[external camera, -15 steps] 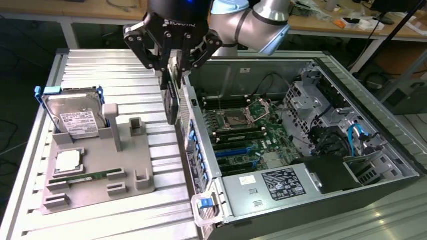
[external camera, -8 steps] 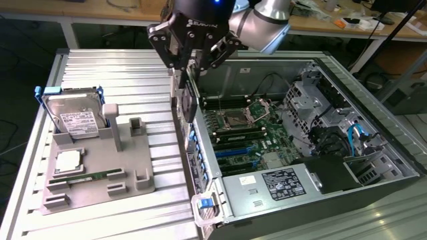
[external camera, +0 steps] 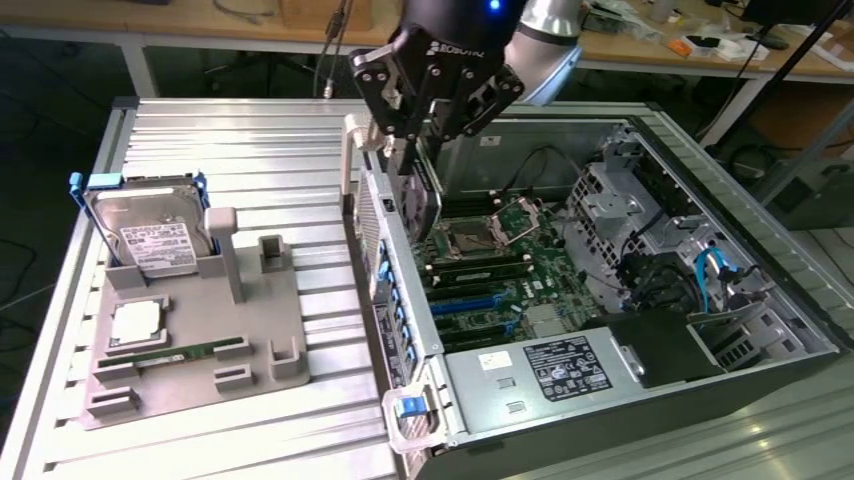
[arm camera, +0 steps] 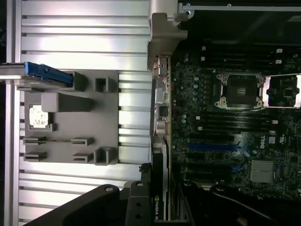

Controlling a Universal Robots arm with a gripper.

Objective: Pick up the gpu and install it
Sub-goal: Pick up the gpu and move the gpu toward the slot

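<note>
Holding gpu (external camera: 424, 200), claw (external camera: 404, 150) hangs over case (external camera: 387, 310) on slatted table (external camera: 240, 150).

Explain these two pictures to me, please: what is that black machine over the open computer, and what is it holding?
The black machine is a robot arm; at its end sits a gripper, a clamp. It is shut on the gpu, a graphics card, held on edge over the open case, close to its rear wall, with the motherboard below. One picture comes from a camera off the arm that sees the whole table. The other comes from a camera on the wrist, looking along the card. Beside the case, a grey holder carries a hard drive standing up and a memory stick.
</note>
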